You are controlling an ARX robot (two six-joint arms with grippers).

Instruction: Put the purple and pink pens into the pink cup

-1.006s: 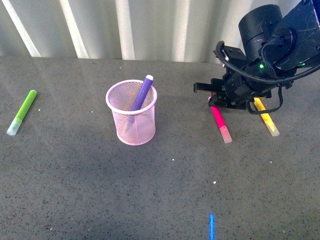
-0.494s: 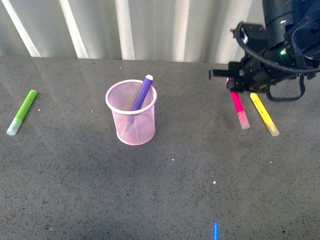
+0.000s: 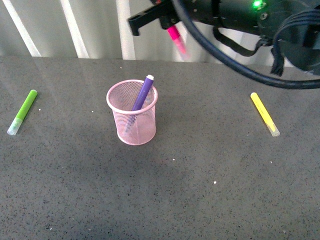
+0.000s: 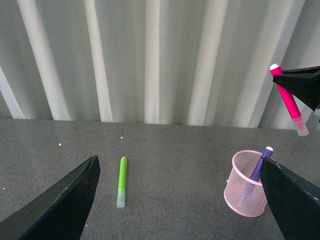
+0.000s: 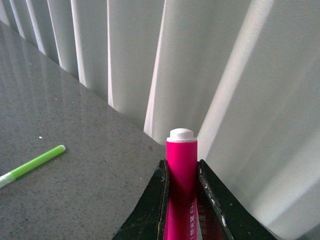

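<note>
Grey speckled counter [image 3: 200,190] runs to a ribbed white wall [image 3: 95,30]. Front view: the purple pen [image 3: 142,95] already leans inside the pink cup [image 3: 135,131], so half is done; the pink pen [image 3: 176,39] hangs in the air, above and right of the cup, in the right gripper [image 3: 169,24]. Left wrist view: the left gripper [image 4: 179,162] has its jaws wide apart, empty. Right wrist view: jaws clamped on the pink pen's body; dropping it into the cup is left.

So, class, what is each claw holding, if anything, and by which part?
Right claw: the pink pen, pinched near its white-plugged end, clear cap hanging down. Left claw: open, holding nothing.
</note>
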